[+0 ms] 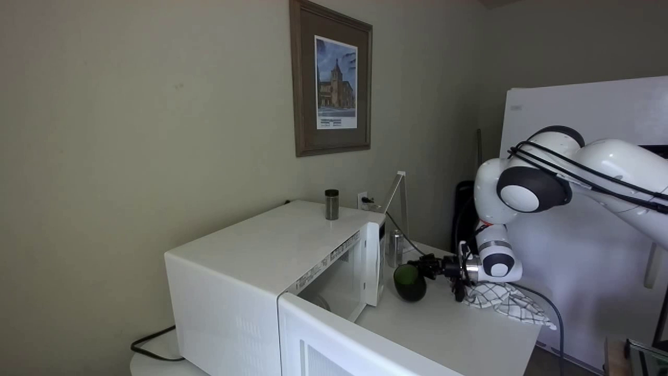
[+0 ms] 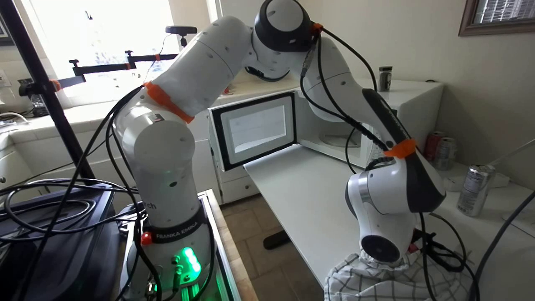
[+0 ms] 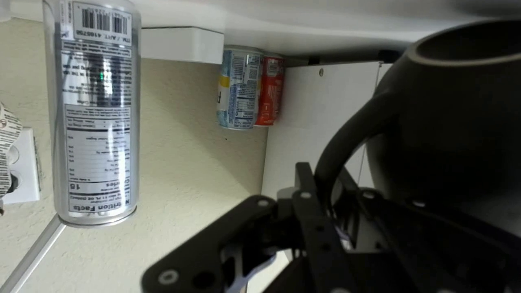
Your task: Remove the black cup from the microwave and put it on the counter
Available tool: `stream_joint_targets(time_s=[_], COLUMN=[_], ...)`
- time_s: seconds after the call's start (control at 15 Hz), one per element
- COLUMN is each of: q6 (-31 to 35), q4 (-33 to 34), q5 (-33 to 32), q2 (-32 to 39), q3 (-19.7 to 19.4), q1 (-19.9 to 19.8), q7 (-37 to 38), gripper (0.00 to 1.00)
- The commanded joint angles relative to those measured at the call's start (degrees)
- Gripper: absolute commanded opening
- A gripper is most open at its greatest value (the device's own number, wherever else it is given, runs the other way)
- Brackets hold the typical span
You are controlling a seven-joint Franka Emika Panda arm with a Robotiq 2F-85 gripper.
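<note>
Black cup [image 1: 411,290] tilted over the white counter [image 1: 443,331], outside the open microwave [image 1: 240,256], its handle [image 3: 358,128] pinched in the nearly closed jaws of the gripper [image 3: 324,181], silver can [image 3: 97,122] standing nearby, checked cloth [image 1: 503,300] bunched below the arm [image 1: 535,188]

I have to squint at the window [image 2: 100,46], it glares so white. A green glow [image 2: 191,259] lights the arm's base [image 2: 167,251]. Over by the microwave [image 1: 271,245] the wall [image 1: 156,130] is dim, and darker toward the corner [image 1: 485,104]. In the wrist view, a soft shadow [image 3: 240,154] slants across that wall, the silver can [image 3: 95,122] gleams, the black cup [image 3: 460,122] sinks nearly to plain black, and the jaws look soft up close.
</note>
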Motion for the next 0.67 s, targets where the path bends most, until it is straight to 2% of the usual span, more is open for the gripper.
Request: stream_joint_targets(time_s=[0.0,0.2,0.47,0.53,0.6], q6=[-1.57,-1.35,-0.55,-0.6,-0.45], q4=[-0.21,-0.7,-1.22,-1.31,-1.38], q5=[-0.15,-0.58,-1.61,-1.7,-1.57], q2=[0.25,-0.14,-0.17,-0.14,-0.04], q3=[-0.24,-1.0,-2.2,-2.4,-2.68], q1=[-0.25,0.11,0.52,0.58,0.73], q7=[-1.41,-1.73,-1.44,-1.63,-2.09], gripper=[0.43,0.62,0.93,0.99,1.0])
